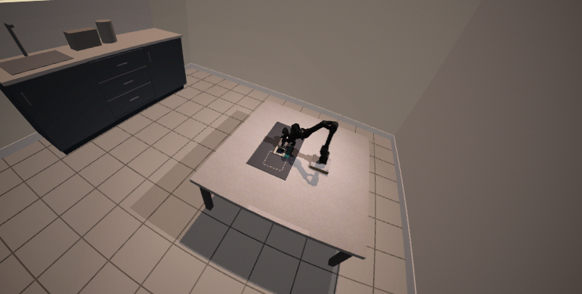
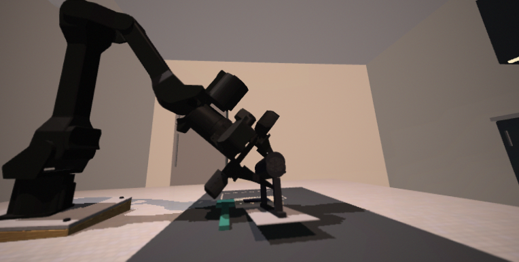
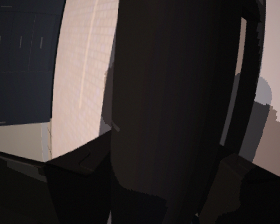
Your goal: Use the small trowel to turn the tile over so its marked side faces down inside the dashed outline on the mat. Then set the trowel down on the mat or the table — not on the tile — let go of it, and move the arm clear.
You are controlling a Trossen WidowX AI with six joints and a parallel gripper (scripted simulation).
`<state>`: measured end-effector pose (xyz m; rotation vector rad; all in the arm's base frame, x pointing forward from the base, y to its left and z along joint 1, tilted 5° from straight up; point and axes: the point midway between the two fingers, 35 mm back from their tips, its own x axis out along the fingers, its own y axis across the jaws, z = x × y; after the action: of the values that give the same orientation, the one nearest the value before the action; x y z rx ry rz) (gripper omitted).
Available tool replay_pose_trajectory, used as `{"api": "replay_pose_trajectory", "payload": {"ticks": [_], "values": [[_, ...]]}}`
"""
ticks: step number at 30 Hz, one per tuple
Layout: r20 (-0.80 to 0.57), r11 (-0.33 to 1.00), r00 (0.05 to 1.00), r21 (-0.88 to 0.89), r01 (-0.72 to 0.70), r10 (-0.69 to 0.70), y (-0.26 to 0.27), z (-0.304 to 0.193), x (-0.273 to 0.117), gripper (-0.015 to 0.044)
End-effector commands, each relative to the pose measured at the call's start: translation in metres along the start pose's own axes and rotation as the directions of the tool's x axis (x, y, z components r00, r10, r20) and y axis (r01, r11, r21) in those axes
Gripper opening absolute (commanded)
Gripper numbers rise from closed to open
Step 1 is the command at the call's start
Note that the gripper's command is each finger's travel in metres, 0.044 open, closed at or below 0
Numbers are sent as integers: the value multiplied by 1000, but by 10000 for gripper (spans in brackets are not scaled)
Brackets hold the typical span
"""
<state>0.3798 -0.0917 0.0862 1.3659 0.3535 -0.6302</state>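
Observation:
My gripper (image 1: 287, 140) (image 2: 263, 165) is shut on the small trowel's round dark handle (image 2: 271, 165) (image 3: 171, 96), which fills the wrist view. The trowel's dark neck (image 2: 276, 195) runs down to its pale flat blade (image 2: 287, 218), which is held just above the dark mat (image 1: 260, 162) (image 2: 363, 231) beside the tile. The tile (image 1: 280, 150) (image 2: 250, 199) lies flat on the mat, white with a dark mark facing up. The dashed outline (image 1: 265, 160) is marked on the mat beyond the tile, on the side away from the blade. The gripper hides the blade in the top view.
A teal T-shaped piece (image 1: 289, 154) (image 2: 224, 215) lies on the mat beside the tile, towards the arm's base (image 1: 322, 158) (image 2: 39, 195). The base stands on a wooden plate (image 2: 72, 220) on the table (image 1: 285, 210). A kitchen counter (image 1: 89, 71) stands far off.

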Motion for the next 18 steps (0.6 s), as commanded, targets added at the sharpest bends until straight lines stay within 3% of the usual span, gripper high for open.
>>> {"api": "replay_pose_trajectory", "payload": {"ticks": [1, 18], "values": [[-12, 1000, 1000, 2, -4, 4, 1, -7, -1, 0], [-77, 997, 997, 79, -1, 7, 25, -10, -22, 0]]}}
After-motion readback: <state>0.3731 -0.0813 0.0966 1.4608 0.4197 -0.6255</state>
